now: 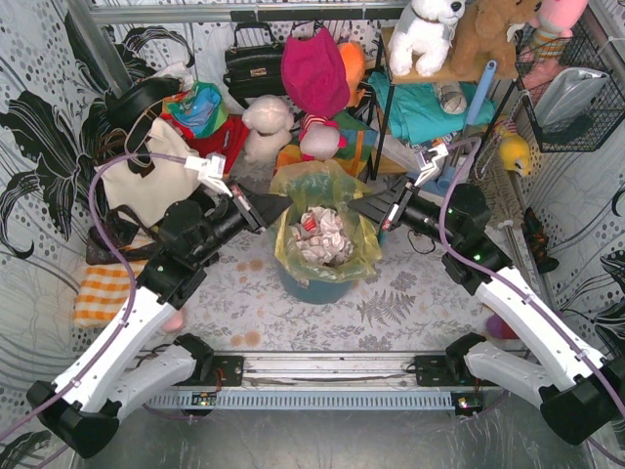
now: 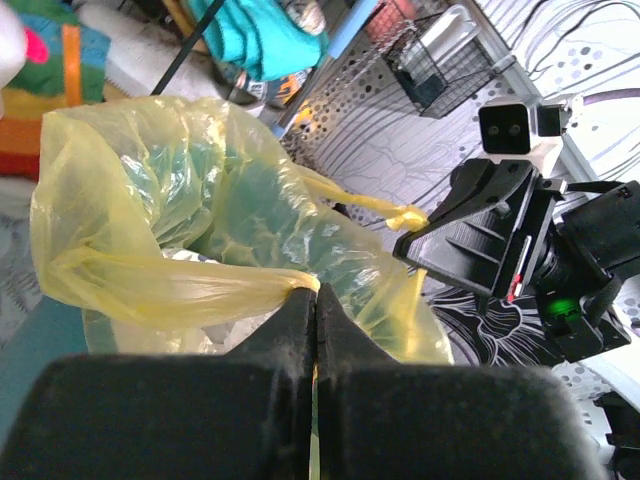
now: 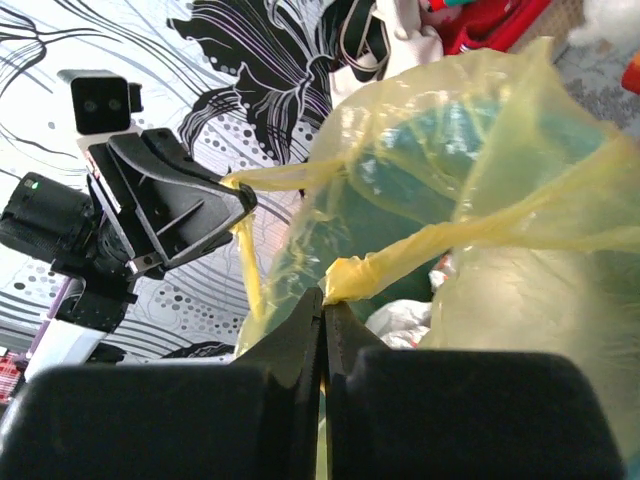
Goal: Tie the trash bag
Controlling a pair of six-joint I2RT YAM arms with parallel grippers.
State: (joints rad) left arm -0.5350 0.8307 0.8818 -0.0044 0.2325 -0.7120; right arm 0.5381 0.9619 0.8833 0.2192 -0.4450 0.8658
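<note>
The trash bag, thin yellow-green plastic, stands in a teal bucket mid-table, with crumpled white-and-red paper showing in its open mouth. My left gripper is at the bag's left rim. In the left wrist view it is shut on a twisted strand of the bag. My right gripper is at the right rim, and its wrist view shows it shut on a bunched yellow corner of the bag. Both strands are pulled outward from the bucket.
Behind the bucket are plush toys, a black handbag and a cream tote. A shelf with teal cloth and a wire basket stand at the back right. An orange checked cloth lies on the left.
</note>
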